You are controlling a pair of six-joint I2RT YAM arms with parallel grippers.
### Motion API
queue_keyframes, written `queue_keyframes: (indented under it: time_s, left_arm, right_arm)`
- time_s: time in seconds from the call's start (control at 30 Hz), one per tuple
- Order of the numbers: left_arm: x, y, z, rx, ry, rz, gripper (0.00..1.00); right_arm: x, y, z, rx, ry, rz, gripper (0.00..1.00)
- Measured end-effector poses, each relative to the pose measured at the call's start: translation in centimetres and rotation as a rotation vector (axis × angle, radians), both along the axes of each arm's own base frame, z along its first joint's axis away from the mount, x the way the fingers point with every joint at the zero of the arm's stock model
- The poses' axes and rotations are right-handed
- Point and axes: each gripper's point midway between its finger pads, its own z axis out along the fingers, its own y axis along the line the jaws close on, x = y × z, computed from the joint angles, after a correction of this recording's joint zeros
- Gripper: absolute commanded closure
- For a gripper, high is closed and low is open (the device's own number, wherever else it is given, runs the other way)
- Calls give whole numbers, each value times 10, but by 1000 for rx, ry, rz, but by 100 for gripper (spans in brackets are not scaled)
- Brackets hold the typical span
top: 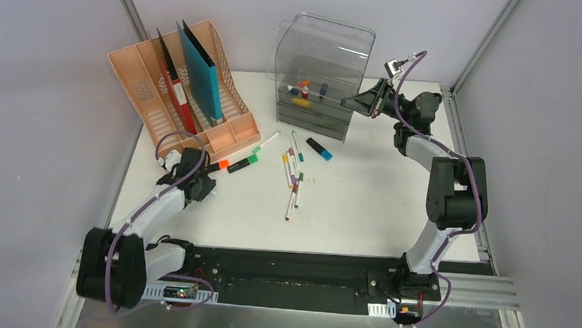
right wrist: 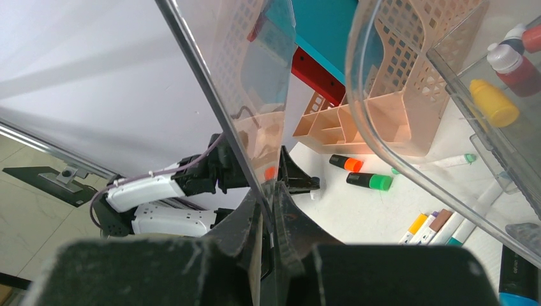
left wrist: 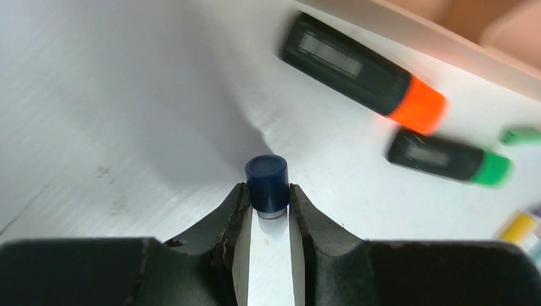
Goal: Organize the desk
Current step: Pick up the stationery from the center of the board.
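On the white desk my left gripper is shut on a white marker with a dark blue cap, low over the tabletop. In the top view this gripper sits just in front of the peach file rack. My right gripper is at the back, shut on the edge of the clear drawer box's lifted lid; the thin clear panel runs between its closed fingers. The clear box holds several small bottles in its open top.
An orange-capped highlighter and a green-capped one lie just ahead of the left gripper. Several loose markers and a blue highlighter lie mid-desk. The rack holds red and teal folders.
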Motion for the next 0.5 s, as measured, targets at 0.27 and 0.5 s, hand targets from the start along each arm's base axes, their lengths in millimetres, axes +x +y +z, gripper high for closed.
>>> queue_keyframes:
  time_s: [0.27, 0.5]
  left_arm:
    - [21, -44, 46, -121, -390, -324, 100]
    - [30, -99, 87, -243, -686, -666, 100]
  right_arm:
    - [0, 0, -1, 0, 1, 1, 95]
    - [0, 1, -1, 0, 1, 2, 94]
